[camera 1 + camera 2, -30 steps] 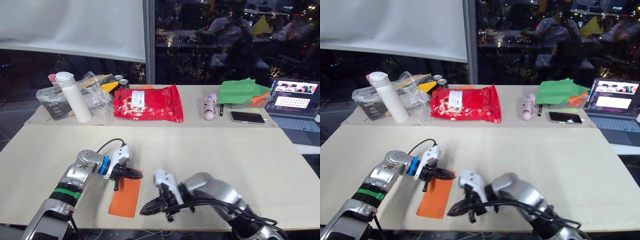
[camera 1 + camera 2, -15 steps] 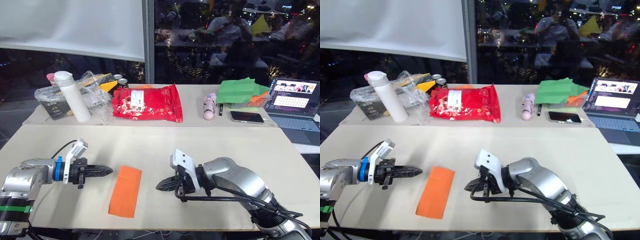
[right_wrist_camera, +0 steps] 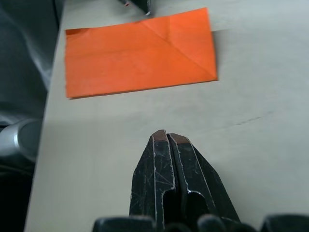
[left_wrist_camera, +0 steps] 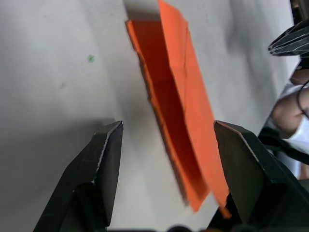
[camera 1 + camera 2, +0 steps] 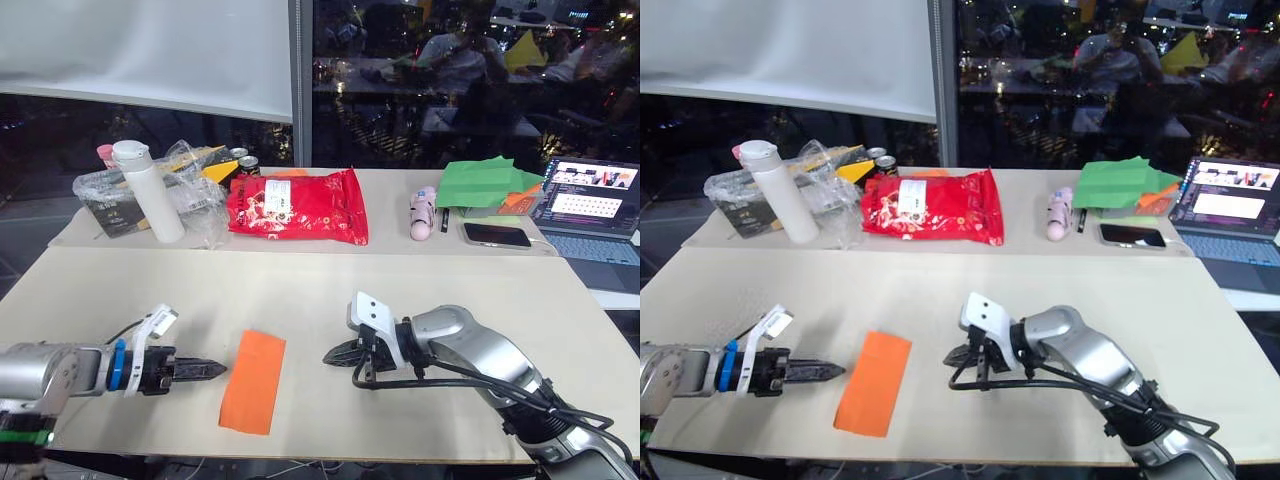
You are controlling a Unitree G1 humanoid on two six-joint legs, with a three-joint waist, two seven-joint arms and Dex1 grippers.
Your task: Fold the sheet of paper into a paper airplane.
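Folded orange sheet of paper point(image 5: 253, 381), diagonally creased.

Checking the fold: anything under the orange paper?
The orange paper lies on the bare table. The left wrist view shows its top layer lifted, with only orange inside. Anything beneath the bottom layer is covered.

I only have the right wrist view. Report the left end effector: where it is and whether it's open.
Observer: The left end effector is low over the table, close beside the left edge of the sheet of paper, tips pointing at it.
Operator: Give me its finger state.
Observer: Open. The left wrist view has the fingers wide apart, with the sheet ahead of them.
Operator: Check that the fold lies flat.
Observer: Not fully. The edge facing the left end effector gapes, with the top layer lifted off the lower one.
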